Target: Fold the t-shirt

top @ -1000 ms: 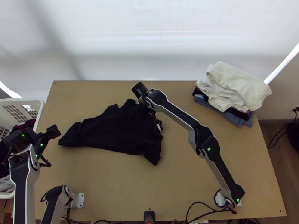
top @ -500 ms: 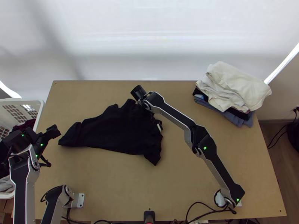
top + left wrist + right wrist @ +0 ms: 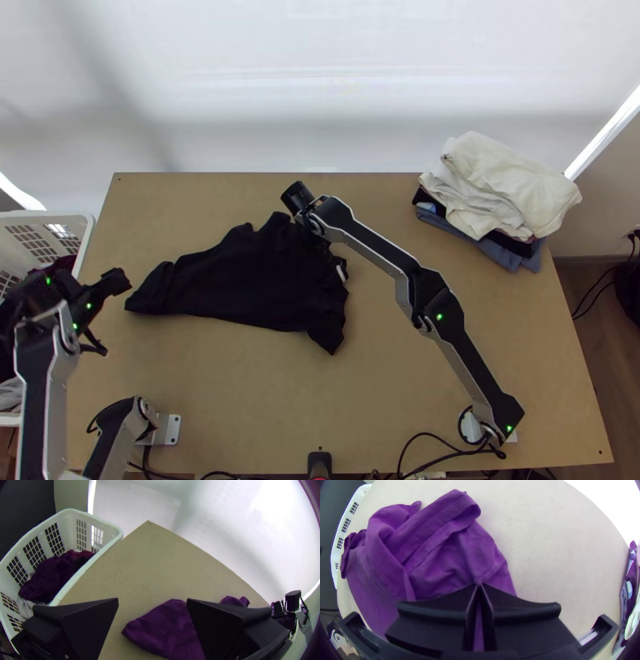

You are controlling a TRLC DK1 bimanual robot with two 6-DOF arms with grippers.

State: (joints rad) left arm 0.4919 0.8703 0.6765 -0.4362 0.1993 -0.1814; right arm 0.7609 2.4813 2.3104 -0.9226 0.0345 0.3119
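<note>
The t-shirt (image 3: 240, 280) lies on the wooden table (image 3: 280, 392), from near the left edge to about the middle, nearer the far edge than the near one. It is partly spread and partly bunched: a narrow end points toward the left edge, and the wider part lies toward the middle, with one corner pointing to the near edge. The right wrist view shows a band of cloth doubled over across it, with loose creases around.

The right gripper (image 3: 318, 224) is at the wider part of the t-shirt, on the side toward the far edge. Its fingertips are together, right over the cloth; whether they pinch any of it cannot be told.

The left gripper (image 3: 114, 314) is above the table by the left edge, just beside the narrow end of the t-shirt and apart from it. Its two fingers stand wide apart, with nothing between them.

Beside the left edge stands a white basket (image 3: 71, 511), holding dark cloth (image 3: 50, 576) and some pale cloth (image 3: 26, 608). At the far right corner sits a stack of clothes (image 3: 508, 184), cream and white on top, black and blue-grey underneath, reaching past the table's edge.
</note>
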